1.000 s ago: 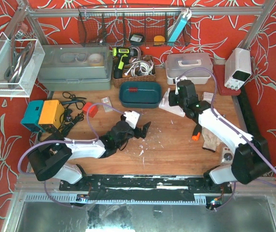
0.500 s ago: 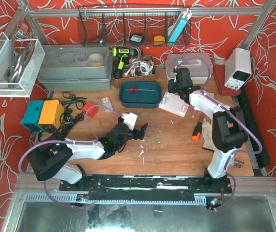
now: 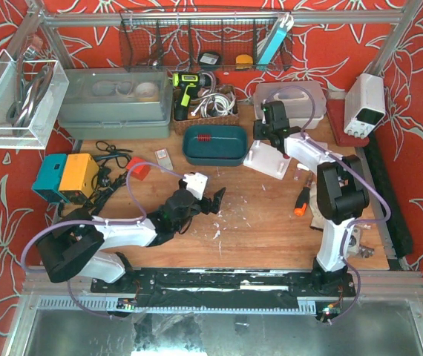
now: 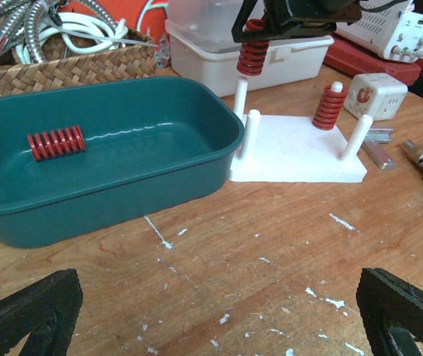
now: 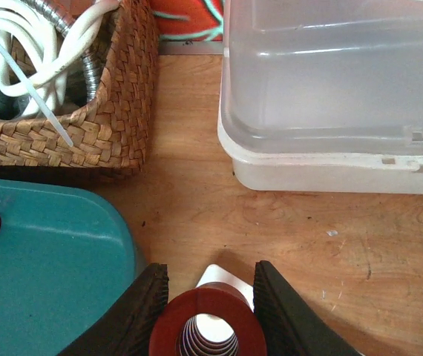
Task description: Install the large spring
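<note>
The tabletop (image 3: 263, 215) is bare wood, scuffed and flecked with white chips, and red wall covering with pale flowers (image 3: 330, 44) closes it in on three sides. A wire basket shelf (image 3: 197, 44) hangs along the back rail. Beneath it stand a grey lidded bin (image 3: 115, 100), a wicker basket (image 5: 85, 111) of cables and a clear plastic box (image 5: 330, 89).

At the back of the tabletop the right end effector (image 5: 208, 311) is clamped on the large spring (image 4: 252, 55). It holds the red coil upright at the tip of a corner peg (image 4: 240, 93) of the white base (image 4: 293, 148). A smaller red spring (image 4: 329, 107) sits on another peg of that base. The base lies just beside the teal tray (image 4: 122, 178), where one more red spring (image 4: 56, 142) lies on its side.

The left end effector (image 4: 215, 319) hovers low over the middle of the tabletop with its jaws spread wide and nothing between them. An orange-handled screwdriver (image 3: 299, 204) lies to the right.
</note>
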Action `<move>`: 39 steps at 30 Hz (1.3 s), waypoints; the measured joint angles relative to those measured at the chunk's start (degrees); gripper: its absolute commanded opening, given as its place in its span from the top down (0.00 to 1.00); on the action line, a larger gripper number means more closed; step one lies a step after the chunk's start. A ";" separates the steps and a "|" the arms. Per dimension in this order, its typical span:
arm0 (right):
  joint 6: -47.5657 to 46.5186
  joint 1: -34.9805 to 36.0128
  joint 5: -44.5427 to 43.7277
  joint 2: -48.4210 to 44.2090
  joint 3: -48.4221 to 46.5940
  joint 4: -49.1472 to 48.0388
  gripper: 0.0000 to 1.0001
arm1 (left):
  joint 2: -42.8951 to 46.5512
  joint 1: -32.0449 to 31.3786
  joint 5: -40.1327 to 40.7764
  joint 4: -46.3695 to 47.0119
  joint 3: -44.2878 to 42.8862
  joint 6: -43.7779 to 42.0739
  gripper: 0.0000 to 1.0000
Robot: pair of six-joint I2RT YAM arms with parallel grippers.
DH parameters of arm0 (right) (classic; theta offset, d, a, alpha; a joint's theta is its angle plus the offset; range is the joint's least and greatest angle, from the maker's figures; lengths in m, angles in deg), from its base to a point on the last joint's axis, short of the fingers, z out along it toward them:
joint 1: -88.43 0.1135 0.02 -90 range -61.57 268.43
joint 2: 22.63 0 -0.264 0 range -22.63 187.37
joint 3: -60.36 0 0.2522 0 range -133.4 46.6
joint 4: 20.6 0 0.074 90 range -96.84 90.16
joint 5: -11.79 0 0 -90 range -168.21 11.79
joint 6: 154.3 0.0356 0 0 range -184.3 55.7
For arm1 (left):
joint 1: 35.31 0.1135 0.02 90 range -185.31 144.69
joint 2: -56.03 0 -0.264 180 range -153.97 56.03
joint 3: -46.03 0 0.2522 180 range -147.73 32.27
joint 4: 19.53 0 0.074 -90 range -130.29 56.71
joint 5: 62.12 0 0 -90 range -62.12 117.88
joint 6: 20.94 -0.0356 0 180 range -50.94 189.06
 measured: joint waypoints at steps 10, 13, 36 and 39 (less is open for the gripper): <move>0.00 0.00 0.28 3.04 -1.81 0.46 1.00 | 0.72 0.00 0.02 0.22 0.66 0.02 0.00; -0.02 0.00 0.02 4.35 -2.38 0.42 0.99 | 0.81 0.00 0.02 0.28 0.70 0.02 0.00; 1.46 0.00 -0.11 0.50 -5.03 10.99 0.26 | 1.31 -0.04 0.98 1.33 1.62 0.11 0.00; 1.70 0.00 1.20 -6.36 -2.08 14.05 0.21 | 1.31 -0.04 2.23 1.05 1.57 0.11 0.00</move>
